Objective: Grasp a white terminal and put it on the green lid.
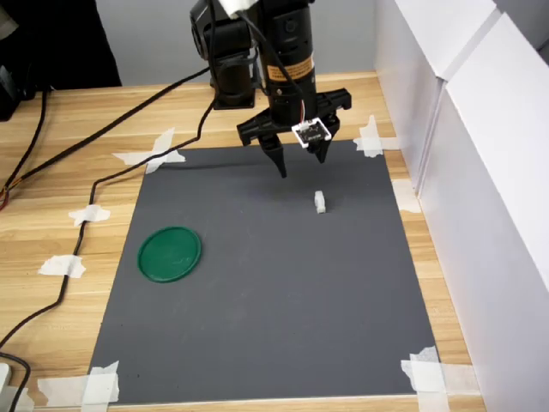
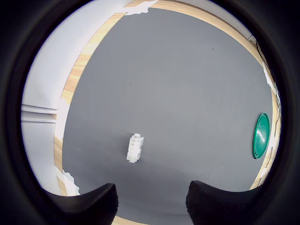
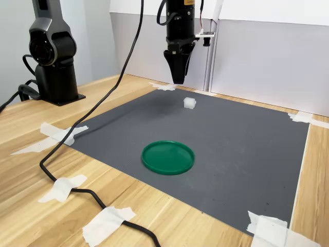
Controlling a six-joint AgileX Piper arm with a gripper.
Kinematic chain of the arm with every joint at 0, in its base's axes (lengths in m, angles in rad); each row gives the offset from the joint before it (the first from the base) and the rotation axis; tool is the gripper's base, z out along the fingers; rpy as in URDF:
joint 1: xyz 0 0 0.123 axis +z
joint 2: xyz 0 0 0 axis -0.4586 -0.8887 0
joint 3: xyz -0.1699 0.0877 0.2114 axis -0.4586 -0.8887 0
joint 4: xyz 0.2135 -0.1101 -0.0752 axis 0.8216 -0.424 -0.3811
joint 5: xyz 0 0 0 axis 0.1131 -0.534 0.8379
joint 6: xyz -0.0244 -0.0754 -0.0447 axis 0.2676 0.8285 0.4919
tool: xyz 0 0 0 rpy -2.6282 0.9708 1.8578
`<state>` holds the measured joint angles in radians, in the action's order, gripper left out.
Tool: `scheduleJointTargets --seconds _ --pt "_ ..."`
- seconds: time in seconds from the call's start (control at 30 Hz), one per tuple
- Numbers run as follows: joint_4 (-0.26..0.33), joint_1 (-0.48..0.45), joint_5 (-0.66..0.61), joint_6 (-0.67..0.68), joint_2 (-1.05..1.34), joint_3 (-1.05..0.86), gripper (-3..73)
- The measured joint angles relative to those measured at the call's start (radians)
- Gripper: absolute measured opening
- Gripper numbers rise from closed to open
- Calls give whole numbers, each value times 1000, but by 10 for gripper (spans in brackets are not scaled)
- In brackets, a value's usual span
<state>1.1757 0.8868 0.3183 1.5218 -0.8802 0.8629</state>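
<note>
One black arm hung nose-down over the far part of the grey mat (image 1: pixel 257 300), its gripper (image 1: pixel 302 161) raised clear of the surface with the two tapered black fingers (image 1: pixel 278 158) spread apart and nothing between them. In the wrist view the two dark fingertips (image 2: pixel 84 202) showed as blunt rounded shapes with a wide gap between them. A small white camera board sat on the wrist, facing the first exterior view.

The white terminal (image 1: pixel 319 202) lay on the mat just below and in front of the gripper, untouched; it was a tiny blocky plastic piece with a stepped, notched outline (image 2: pixel 135 148). The green lid (image 1: pixel 170 253) rested flat well apart from it, toward the first exterior view's left, a smooth, glossy round disc with a slightly raised rim (image 3: pixel 168 157). The mat looked matte and was fixed at its corners with crumpled white tape (image 1: pixel 426 374) to a pale wooden table (image 1: pixel 51 197). A black cable (image 3: pixel 92 113) trailed across the wood.
</note>
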Motion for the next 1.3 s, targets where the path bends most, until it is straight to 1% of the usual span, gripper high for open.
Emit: scheduleJointTargets --seconds 0.27,0.9,1.3 --pt "-22 0 -16 0 -51 0 621" --pt "-30 0 -15 -7 -127 3 621" --pt "2 0 4 -48 -128 31 621"
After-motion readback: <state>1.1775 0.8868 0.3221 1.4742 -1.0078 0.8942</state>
